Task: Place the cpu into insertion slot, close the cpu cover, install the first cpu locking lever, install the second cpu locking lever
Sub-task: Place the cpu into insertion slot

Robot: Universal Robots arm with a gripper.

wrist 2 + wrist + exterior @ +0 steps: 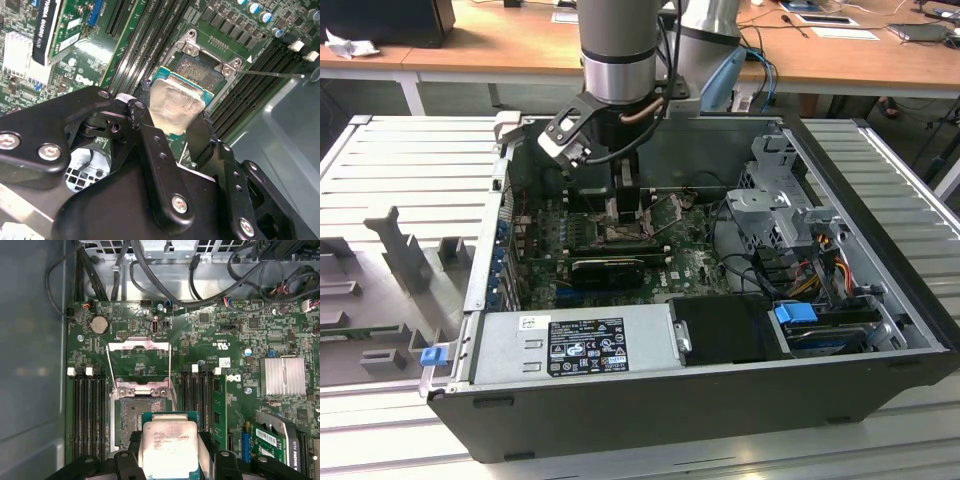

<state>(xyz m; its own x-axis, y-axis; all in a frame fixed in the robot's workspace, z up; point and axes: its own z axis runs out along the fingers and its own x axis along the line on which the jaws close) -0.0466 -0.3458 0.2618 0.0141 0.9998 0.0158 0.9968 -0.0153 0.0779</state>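
Observation:
My gripper (170, 456) is shut on the cpu (169, 444), a pale silvery square chip on a green carrier, pinched by its two side edges. The chip hangs tilted just above the insertion slot (131, 414), covering part of its tan pin field. In the second wrist view the cpu (175, 104) sits between the black fingers (199, 136) over the insertion slot (197, 67). The cpu cover (140, 344) is flipped open, lying back from the socket. A thin locking lever (270, 74) sticks out sideways. In the exterior view the gripper (625, 200) is low inside the computer case.
Long black memory slots (89, 410) flank the socket on both sides. A graphics card (608, 268) lies near the socket, a finned heatsink (282, 376) is close by, and cables (165, 270) hang over the board. The case walls (880, 200) and power supply (585, 345) box the arm in.

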